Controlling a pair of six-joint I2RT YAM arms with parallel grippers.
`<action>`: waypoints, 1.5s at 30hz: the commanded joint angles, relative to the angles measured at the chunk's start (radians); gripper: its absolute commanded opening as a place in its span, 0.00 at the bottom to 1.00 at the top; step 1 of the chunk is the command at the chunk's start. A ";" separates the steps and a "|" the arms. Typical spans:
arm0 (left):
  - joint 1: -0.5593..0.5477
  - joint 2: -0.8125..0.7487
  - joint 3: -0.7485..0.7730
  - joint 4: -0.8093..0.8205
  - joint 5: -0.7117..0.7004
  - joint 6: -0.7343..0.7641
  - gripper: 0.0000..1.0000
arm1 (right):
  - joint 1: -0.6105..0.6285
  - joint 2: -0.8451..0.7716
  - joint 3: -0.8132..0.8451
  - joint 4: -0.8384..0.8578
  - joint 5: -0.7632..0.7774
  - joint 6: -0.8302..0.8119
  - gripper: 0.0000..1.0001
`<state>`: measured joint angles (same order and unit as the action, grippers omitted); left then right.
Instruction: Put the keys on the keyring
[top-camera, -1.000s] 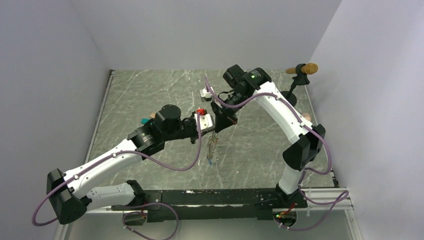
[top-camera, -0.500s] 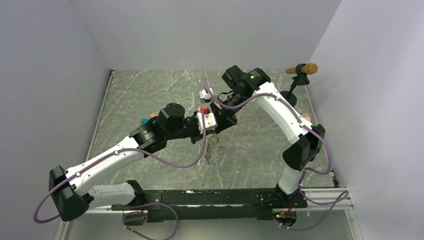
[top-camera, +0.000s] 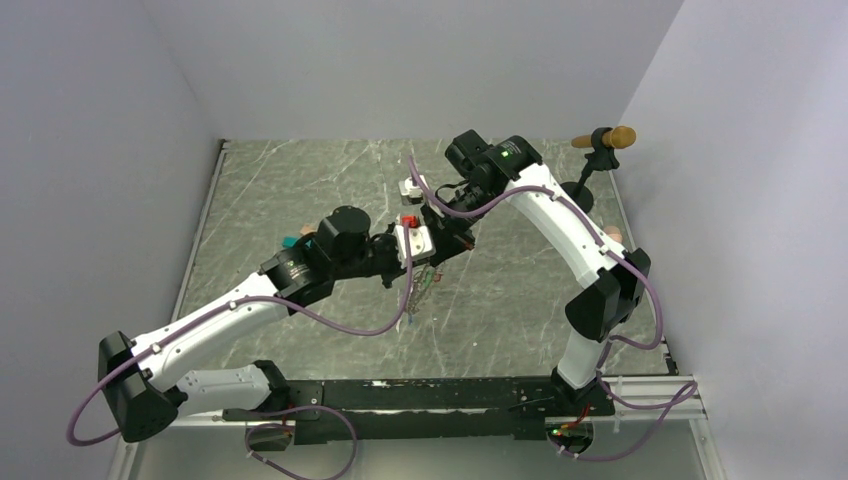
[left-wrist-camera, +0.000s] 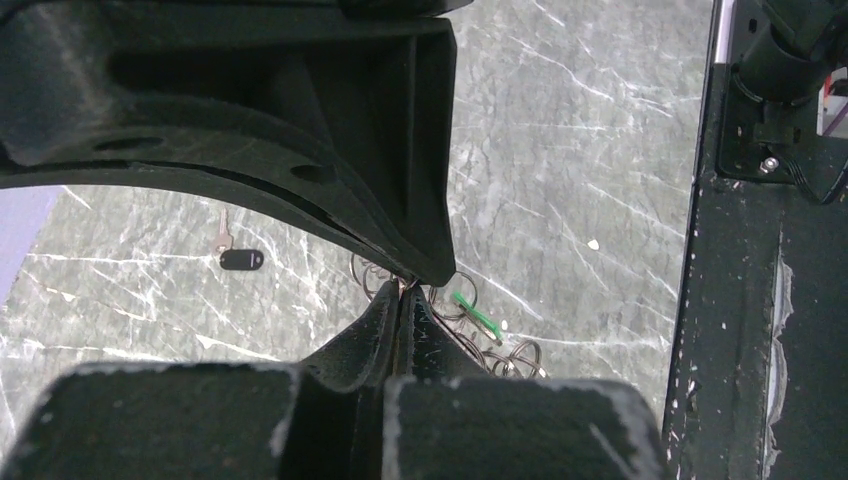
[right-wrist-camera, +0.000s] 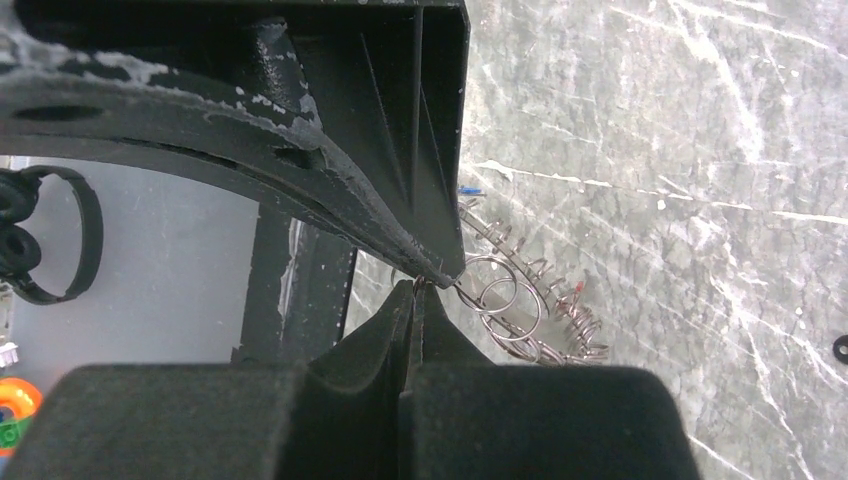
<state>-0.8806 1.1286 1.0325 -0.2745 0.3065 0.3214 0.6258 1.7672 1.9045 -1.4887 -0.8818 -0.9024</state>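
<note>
Both arms meet over the middle of the worktop (top-camera: 300, 200). The right gripper (right-wrist-camera: 425, 283) is pinching the keyring (right-wrist-camera: 510, 300), and the left gripper (left-wrist-camera: 405, 290) is clamped on its wire loops too. The green key (left-wrist-camera: 475, 313) is just beside those tips.

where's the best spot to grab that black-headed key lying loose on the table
Probably by its black head, pinched across its short width, jaws coming straight down. It lies flat on the table, clear of other things, and the head looks broader than the thin blade, so it should hold better.
</note>
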 joint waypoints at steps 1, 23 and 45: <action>-0.003 -0.064 -0.043 0.118 -0.032 -0.044 0.00 | 0.006 -0.027 0.015 -0.006 -0.071 -0.016 0.06; -0.001 -0.254 -0.661 1.344 -0.143 -0.600 0.00 | -0.103 -0.093 -0.020 0.045 -0.295 0.025 0.42; 0.008 0.024 -0.717 1.880 -0.083 -0.655 0.00 | -0.142 -0.153 -0.181 0.287 -0.406 0.294 0.38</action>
<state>-0.8791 1.1397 0.2752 1.4487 0.2066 -0.3058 0.4820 1.6402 1.7168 -1.2499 -1.2366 -0.6418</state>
